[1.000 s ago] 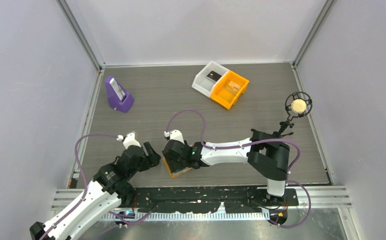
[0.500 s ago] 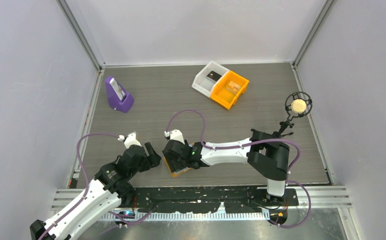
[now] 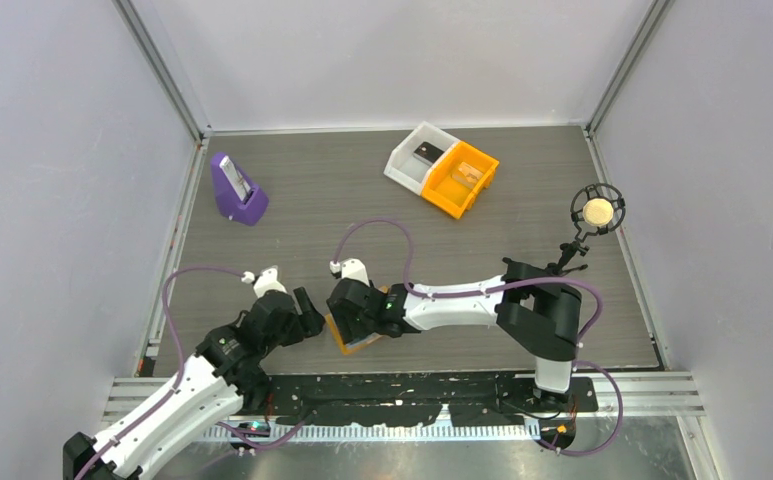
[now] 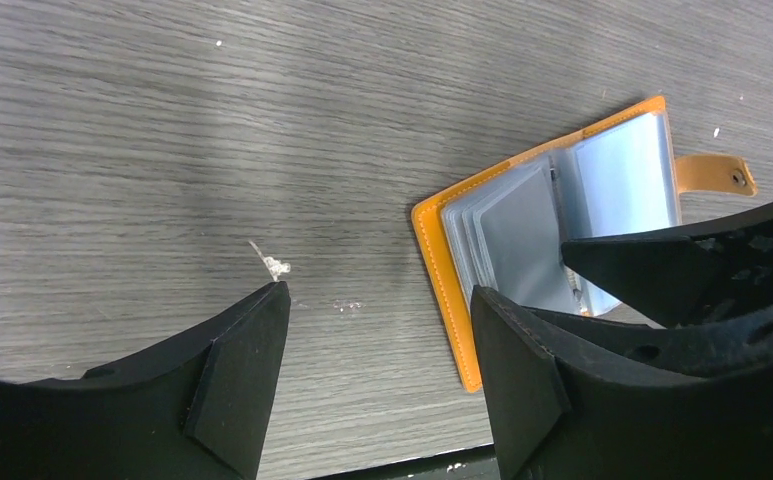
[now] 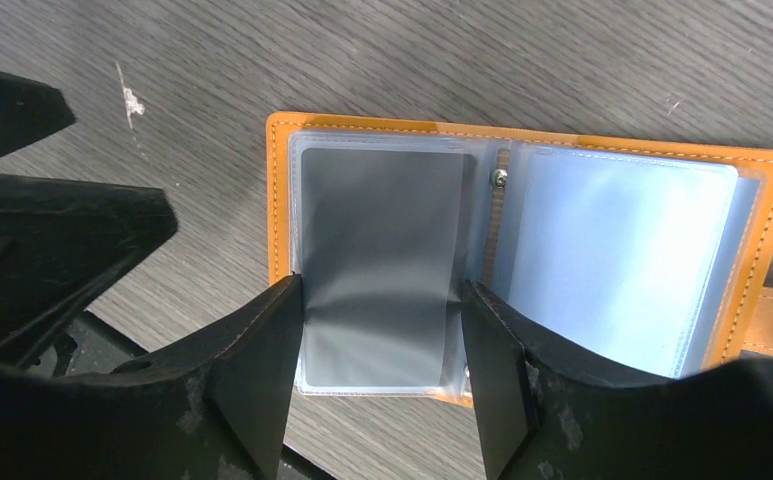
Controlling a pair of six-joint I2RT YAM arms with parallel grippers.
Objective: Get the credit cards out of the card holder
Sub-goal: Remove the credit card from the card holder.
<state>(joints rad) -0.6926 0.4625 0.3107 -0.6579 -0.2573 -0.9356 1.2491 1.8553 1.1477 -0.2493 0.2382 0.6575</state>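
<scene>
The card holder (image 5: 280, 190) lies open on the table, an orange cover with light blue sleeves (image 5: 612, 260) and a strap with a stud (image 4: 717, 175). In its left sleeve sits a grey credit card (image 5: 382, 240). My right gripper (image 5: 382, 290) reaches down over that side, and its fingers (image 5: 262, 350) press against both long edges of the card, which looks slightly bowed. From above, the right gripper (image 3: 349, 318) hides most of the holder (image 3: 364, 344). My left gripper (image 4: 379, 295) hangs open over bare table just left of the holder, holding nothing.
A white bin (image 3: 418, 155) with a dark item and an orange bin (image 3: 459, 178) stand at the back. A purple stand (image 3: 236, 190) is at the back left, a microphone (image 3: 596, 211) at the right. The table's front edge (image 4: 402, 462) runs just below the holder.
My left gripper has come down a little. The right gripper's jaws have narrowed onto the grey card.
</scene>
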